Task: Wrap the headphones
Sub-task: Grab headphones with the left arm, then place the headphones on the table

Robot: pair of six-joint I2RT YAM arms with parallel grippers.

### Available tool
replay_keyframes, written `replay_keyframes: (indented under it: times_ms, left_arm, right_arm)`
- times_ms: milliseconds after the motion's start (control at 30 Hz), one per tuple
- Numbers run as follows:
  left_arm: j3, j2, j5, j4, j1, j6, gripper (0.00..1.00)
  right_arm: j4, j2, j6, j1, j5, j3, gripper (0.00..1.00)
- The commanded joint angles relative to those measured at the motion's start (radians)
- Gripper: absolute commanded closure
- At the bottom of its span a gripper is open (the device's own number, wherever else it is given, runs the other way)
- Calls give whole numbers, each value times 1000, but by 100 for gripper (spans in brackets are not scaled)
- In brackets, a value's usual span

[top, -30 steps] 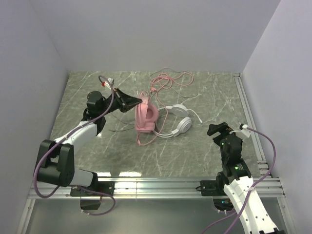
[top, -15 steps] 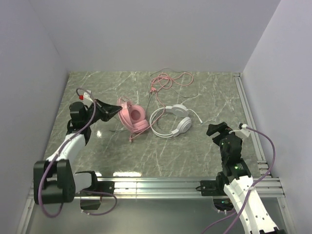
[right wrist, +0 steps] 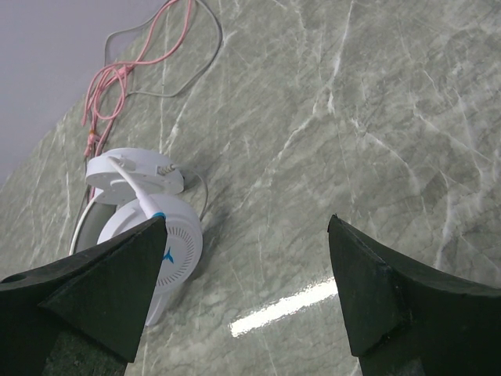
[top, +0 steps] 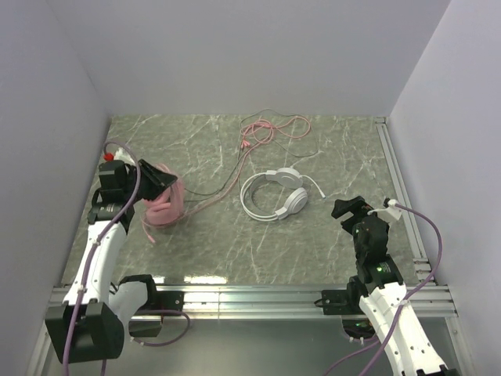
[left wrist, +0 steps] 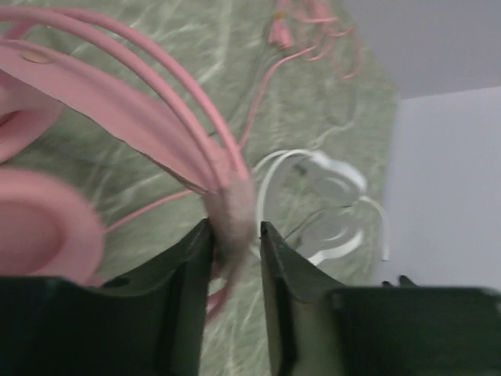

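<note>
**Pink headset at the counter's left side**

Over the pink headset sat the left gripper, jaws narrowly apart astride its headband. Pinching or merely flanking, I could not tell. Away trailed the pink cable to a tangle near the back wall. Mid-counter lay the white headset. Near it hovered the right gripper, jaws spread wide, nothing between them.

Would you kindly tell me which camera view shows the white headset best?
The top external view: the white headset lies whole there, band and both earcups unobstructed. The right wrist view gives mainly its earcups, one partly behind the right hand. The left wrist view shows it small and blurred.
</note>
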Motion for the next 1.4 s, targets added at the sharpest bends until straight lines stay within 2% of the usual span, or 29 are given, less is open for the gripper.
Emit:
replay_keyframes:
  times_ms: [0,67,267,367,433,467,600,633,700,733,800,833,933,1033,1133,1200,1267,1300,1333,1367]
  left_arm:
    - [-24,34,-39,-91,14,100,67]
    - [-28,40,-15,-70,12,99,70]
    - [67,51,-74,-141,11,148,63]
    - [93,62,-82,-154,9,159,67]
    - [84,59,-56,-132,9,153,76]
    - [79,59,-47,-122,11,136,86]
    - [65,59,-14,-85,-26,65,99]
    - [74,59,-28,-95,-70,52,100]
    - [140,59,-153,-173,-150,41,100]
    - [177,62,-219,-225,-245,54,100]
    - [290,73,-423,-321,-323,61,100]
    - [315,74,-465,-394,-348,67,100]
    - [378,68,-508,-459,-348,85,100]
    - [372,50,-435,-464,-348,53,100]
    - [319,22,-293,-404,-356,-51,100]
    - [242,-18,-246,-337,-379,-219,100]
    - [208,-44,-304,-323,-471,-411,100]
    - [208,-62,-371,-376,-511,-479,100]
    - [220,-62,-499,-426,-590,-552,100]
    - [237,-58,-564,-495,-623,-699,100]
  right_arm:
    - [29,-10,-17,-2,-8,17,10]
    - [31,-14,-16,-2,-8,17,9]
    - [26,-8,-16,-4,-6,22,9]
    - [29,-10,-16,-2,-8,20,9]
    - [29,-11,-16,-4,-8,19,9]
    - [29,-10,-17,-2,-6,19,9]
    - [28,-7,-16,-4,-3,22,9]
    - [25,-7,-16,-2,-5,22,9]
    - [25,-8,-14,-4,-3,20,9]
    - [26,-10,-14,-2,-2,22,9]
    - [23,-8,-14,-4,-2,23,9]
    - [20,-8,-14,-2,-2,24,9]
    - [23,-10,-16,-2,-3,22,9]
    - [25,-8,-14,-2,-6,20,9]
    - [22,-5,-16,-4,-2,24,9]
    - [20,-8,-14,-4,-2,24,9]
    - [20,-10,-14,-2,-2,22,9]
    - [22,-10,-14,-2,-2,22,9]
    - [20,-8,-14,-2,0,23,9]
    - [20,-7,-13,-4,0,24,9]
